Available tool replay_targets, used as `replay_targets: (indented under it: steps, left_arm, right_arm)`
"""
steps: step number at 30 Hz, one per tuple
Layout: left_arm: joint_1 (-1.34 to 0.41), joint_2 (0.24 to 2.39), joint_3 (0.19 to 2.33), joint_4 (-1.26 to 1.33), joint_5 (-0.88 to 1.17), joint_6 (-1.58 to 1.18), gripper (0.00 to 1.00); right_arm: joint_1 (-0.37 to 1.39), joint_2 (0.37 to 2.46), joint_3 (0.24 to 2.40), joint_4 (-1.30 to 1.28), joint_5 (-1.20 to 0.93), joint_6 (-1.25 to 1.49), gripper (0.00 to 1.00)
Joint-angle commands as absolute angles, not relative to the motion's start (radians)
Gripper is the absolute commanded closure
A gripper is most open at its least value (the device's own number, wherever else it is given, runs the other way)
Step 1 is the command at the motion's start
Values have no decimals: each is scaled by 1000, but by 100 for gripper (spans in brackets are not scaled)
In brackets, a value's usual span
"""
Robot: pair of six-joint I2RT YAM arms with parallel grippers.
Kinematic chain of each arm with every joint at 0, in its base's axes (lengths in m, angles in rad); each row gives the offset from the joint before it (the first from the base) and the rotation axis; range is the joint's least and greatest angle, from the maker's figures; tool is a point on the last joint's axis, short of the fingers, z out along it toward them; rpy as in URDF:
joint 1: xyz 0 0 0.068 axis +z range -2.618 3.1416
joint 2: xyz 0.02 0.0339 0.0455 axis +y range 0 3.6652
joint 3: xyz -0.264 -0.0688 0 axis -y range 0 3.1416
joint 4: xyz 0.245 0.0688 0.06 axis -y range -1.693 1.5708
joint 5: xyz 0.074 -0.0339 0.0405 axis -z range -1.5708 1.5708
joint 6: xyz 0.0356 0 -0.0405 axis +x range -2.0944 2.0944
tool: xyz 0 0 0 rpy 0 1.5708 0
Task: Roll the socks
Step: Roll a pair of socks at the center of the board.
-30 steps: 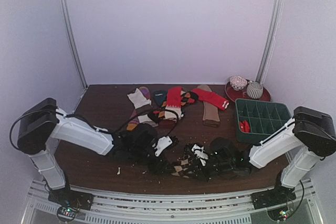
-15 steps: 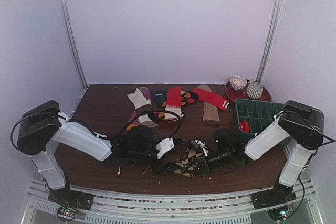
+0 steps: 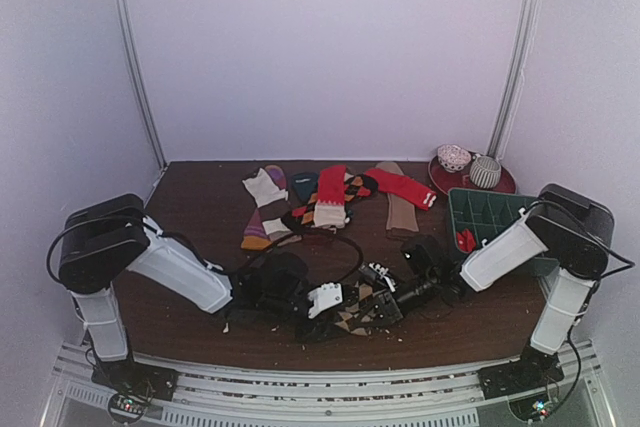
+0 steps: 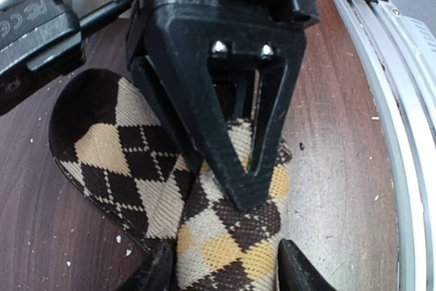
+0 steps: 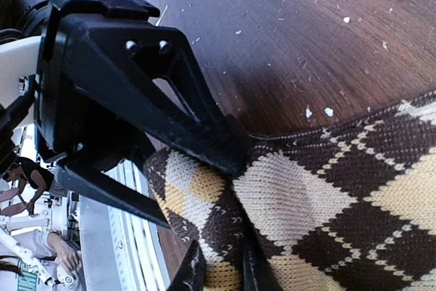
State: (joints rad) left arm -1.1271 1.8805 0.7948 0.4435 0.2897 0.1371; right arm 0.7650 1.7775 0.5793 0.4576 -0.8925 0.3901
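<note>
Argyle sock [image 4: 122, 168] is laid nr table's [image 3: 200, 207] near edge, approx. centre, long axis roughly along that edge, L to R; it is bunched & folded over itself. Dk brown w/ tan & cream diamonds; one rounded plain-brown end is shown. L gripper [image 4: 226, 268] is set astride its left part, jaws part-spread; grip can't be told. R gripper [image 5: 223, 274] is pinched narrow on sock from the right. Red sock [image 3: 331, 187], pale cuff, is seen flat nr far edge, long axis front-to-back.

Sock [image 3: 356, 317] front centre, other socks [image 3: 322, 197] behind, tray [image 3: 453, 219] right
</note>
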Motion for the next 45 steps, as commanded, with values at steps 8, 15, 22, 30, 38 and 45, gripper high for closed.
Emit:
replay_targets:
  steps: [8, 15, 22, 30, 38, 45]
  left_arm:
    - [-1131, 1919, 835, 472, 277, 145, 63]
    - [-1131, 1895, 823, 497, 284, 131, 52]
    - [-1132, 1908, 839, 503, 311, 127, 57]
    - [-1132, 1944, 860, 474, 362, 108, 90]
    - [-1097, 1984, 935, 210, 309, -146, 100]
    - [-1022, 2066, 962, 17, 453, -351, 100]
  right_arm:
    - [746, 1873, 546, 141, -792, 338, 96]
    - [746, 1882, 550, 133, -796, 334, 97]
    - [746, 1890, 552, 134, -794, 336, 96]
    - [746, 1893, 562, 127, -783, 331, 95]
    - [746, 1662, 549, 159, -697, 303, 77]
    - [775, 1227, 346, 511, -530, 221, 55]
